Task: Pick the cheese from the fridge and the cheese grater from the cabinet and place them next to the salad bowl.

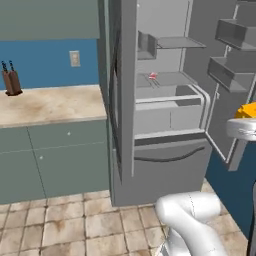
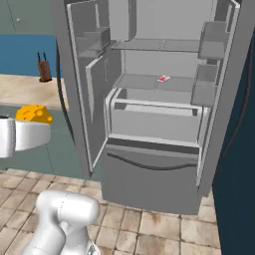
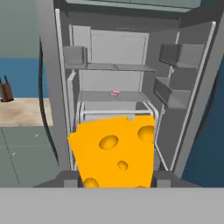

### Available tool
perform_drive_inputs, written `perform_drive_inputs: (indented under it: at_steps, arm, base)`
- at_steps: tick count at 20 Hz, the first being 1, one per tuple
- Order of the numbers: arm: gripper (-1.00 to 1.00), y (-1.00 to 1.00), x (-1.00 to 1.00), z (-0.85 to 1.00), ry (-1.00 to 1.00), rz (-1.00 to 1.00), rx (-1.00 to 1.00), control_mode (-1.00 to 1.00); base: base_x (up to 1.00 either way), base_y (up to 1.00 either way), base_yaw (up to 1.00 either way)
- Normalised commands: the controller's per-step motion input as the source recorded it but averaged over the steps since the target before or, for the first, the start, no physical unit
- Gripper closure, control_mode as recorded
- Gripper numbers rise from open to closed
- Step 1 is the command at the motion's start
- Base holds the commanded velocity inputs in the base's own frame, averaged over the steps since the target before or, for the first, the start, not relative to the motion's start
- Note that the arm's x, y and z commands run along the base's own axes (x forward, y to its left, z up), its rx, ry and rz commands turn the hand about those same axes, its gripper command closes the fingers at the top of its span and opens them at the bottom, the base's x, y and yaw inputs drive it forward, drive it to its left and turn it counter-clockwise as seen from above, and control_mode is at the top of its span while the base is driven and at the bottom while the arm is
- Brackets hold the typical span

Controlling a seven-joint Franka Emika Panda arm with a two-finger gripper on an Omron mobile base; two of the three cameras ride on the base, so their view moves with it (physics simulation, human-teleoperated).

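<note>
My gripper [image 3: 114, 178] is shut on the cheese [image 3: 113, 148], a yellow-orange wedge with holes that stands up between the two fingers. It hangs in the air in front of the open fridge [image 3: 131, 65], outside it. The cheese [image 1: 248, 111] shows at the right edge of the left base view and the cheese [image 2: 34, 114] sits on top of the white hand at the left of the right base view. The fridge [image 1: 165, 100] [image 2: 149, 99] has both doors swung wide. The cheese grater and the salad bowl are out of view.
A small red item [image 1: 153, 76] [image 2: 163, 78] [image 3: 115, 93] lies on the fridge's middle shelf. Left of the fridge runs a beige counter [image 1: 50, 105] with a knife block [image 1: 11, 82] [image 2: 45, 72], above grey-green base cabinets [image 1: 55, 160]. A grey-green wall cabinet [image 1: 50, 20] hangs above. The floor is tiled.
</note>
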Motion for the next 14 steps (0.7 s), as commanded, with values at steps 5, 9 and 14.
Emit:
perform_drive_inputs:
  at_steps: [5, 9, 14]
  arm:
    - [1.0, 0.0, 0.0, 0.0, 0.0, 0.0, 0.0, 1.0]
    - [1.0, 0.0, 0.0, 0.0, 0.0, 0.0, 0.0, 1.0]
    - [1.0, 0.0, 0.0, 0.0, 0.0, 0.0, 0.0, 1.0]
  base:
    - [-1.0, 0.86, 0.0]
    - [-0.69, 1.0, -0.02]
    - [-0.09, 0.95, 0.13]
